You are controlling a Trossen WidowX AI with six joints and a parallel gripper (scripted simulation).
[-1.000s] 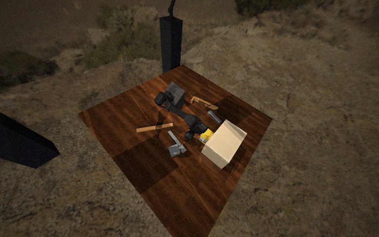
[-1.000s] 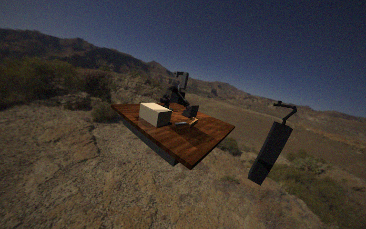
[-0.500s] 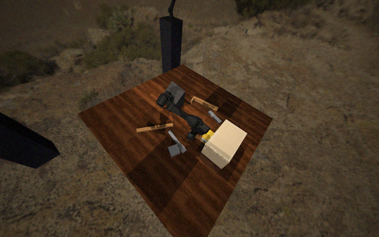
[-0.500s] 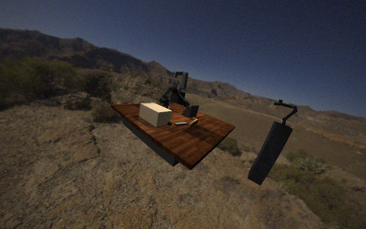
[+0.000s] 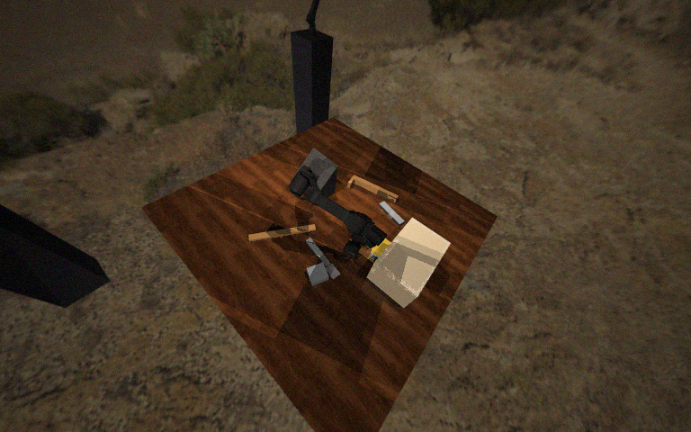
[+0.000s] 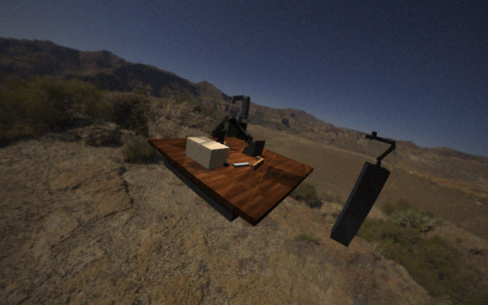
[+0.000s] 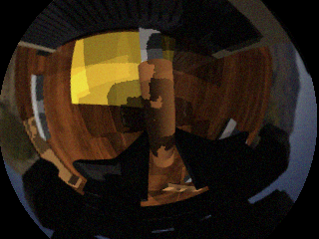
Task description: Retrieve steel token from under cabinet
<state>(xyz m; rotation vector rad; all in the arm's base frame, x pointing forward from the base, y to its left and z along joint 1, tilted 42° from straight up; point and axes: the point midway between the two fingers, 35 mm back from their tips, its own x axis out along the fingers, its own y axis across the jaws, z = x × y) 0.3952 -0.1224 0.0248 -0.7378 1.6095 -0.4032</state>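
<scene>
The beige cabinet (image 5: pixel 410 259) (image 6: pixel 206 152) stands on the wooden table (image 5: pixel 231 256) (image 6: pixel 246 189). A yellow marked area (image 5: pixel 381 247) (image 7: pixel 100 70) lies in front of it. My gripper (image 5: pixel 357 248) (image 7: pixel 159 130) hangs low at the edge of that area and is shut on a wooden-handled tool (image 7: pixel 159 114). The tool's grey tip (image 7: pixel 155 42) points at the cabinet's base, beside the yellow patch. In the wrist view the dark slotted band at the top looks like the cabinet's vent. I cannot see the steel token in any view.
A wooden stick (image 5: pixel 281 232) and a grey hammer-like tool (image 5: pixel 325 264) lie left of my gripper. A wooden angle piece (image 5: pixel 372 187) (image 6: pixel 257 162) and a grey bar (image 5: pixel 390 212) (image 6: pixel 241 164) lie beyond the arm. The robot base (image 5: pixel 319 171) (image 6: pixel 255 148) stands at the back.
</scene>
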